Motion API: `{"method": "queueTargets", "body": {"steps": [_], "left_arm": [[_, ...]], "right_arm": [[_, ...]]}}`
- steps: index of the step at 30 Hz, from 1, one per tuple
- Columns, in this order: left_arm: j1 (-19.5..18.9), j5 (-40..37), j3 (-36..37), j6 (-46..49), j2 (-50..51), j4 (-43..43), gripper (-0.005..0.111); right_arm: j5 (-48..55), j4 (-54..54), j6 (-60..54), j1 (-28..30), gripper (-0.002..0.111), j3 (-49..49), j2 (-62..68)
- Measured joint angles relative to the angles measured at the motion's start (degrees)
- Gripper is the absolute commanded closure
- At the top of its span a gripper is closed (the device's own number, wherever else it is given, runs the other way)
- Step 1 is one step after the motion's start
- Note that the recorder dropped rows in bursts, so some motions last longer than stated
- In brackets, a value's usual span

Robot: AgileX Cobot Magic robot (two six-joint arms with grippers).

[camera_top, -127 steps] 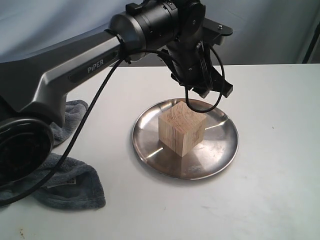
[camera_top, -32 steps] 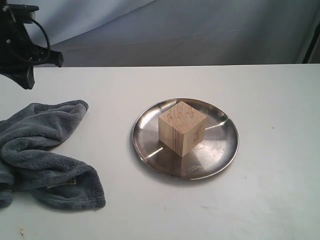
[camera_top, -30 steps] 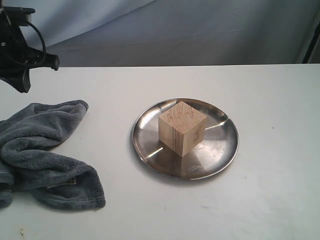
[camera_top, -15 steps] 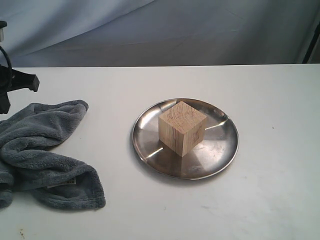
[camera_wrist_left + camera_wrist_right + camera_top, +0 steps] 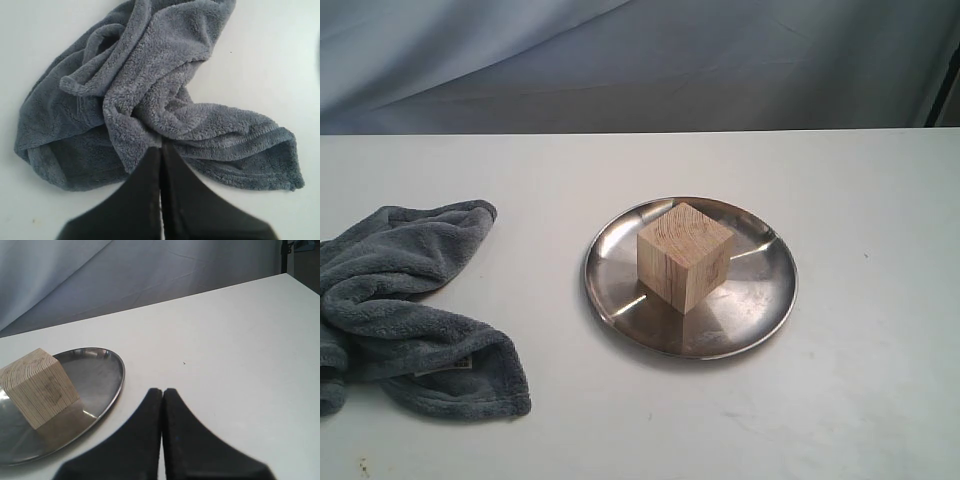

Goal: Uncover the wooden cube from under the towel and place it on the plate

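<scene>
The left fingers (image 5: 145, 192) are closed and empty over the crumpled towel (image 5: 150, 90) on the bench's (image 5: 870, 200) left. The right fingers (image 5: 145, 432), likewise closed and empty, sit near the plate (image 5: 97, 375) holding the wooden cube (image 5: 37, 385).

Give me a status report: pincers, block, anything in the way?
Left pincer shut, empty, by the towel. Right pincer shut, empty, beside the plate. Block on the plate, uncovered. Nothing in the way.
</scene>
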State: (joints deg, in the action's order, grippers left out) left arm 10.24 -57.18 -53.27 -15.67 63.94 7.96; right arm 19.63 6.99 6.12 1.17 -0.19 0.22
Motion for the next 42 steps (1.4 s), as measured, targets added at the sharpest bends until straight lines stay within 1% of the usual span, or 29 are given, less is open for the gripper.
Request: {"method": "queueTargets", "body": {"steps": [8, 12, 17, 21, 25, 30, 37, 42], "left_arm": [[0.0, 2.2, 7.9, -1.6, -15.0, 1.6, 0.107], [0.0, 2.7, 10.4, -1.7, -22.9, 1.9, 0.107], [0.0, 3.0, 11.8, -1.7, -32.9, 3.6, 0.107], [0.0, 6.4, 13.3, -1.7, -40.6, 4.7, 0.107], [0.0, 11.6, 16.0, -1.7, -48.0, 5.3, 0.107], [0.0, 16.1, 20.2, -1.7, -55.1, 6.3, 0.107], [0.0, 19.0, 25.2, -1.8, -62.5, 7.4, 0.107], [0.0, 17.8, 26.0, -1.8, -63.6, 7.5, 0.107]], "right_arm": [[0.0, 0.0, 0.0, 0.0, 0.108, 0.0, 0.0], [0.0, 0.0, 0.0, 0.0, 0.108, 0.0, 0.0], [0.0, 0.0, 0.0, 0.0, 0.108, 0.0, 0.0], [0.0, 0.0, 0.0, 0.0, 0.108, 0.0, 0.0], [0.0, 0.0, 0.0, 0.0, 0.108, 0.0, 0.0], [0.0, 0.0, 0.0, 0.0, 0.108, 0.0, 0.0], [0.0, 0.0, 0.0, 0.0, 0.108, 0.0, 0.0], [0.0, 0.0, 0.0, 0.0, 0.108, 0.0, 0.0]]}}
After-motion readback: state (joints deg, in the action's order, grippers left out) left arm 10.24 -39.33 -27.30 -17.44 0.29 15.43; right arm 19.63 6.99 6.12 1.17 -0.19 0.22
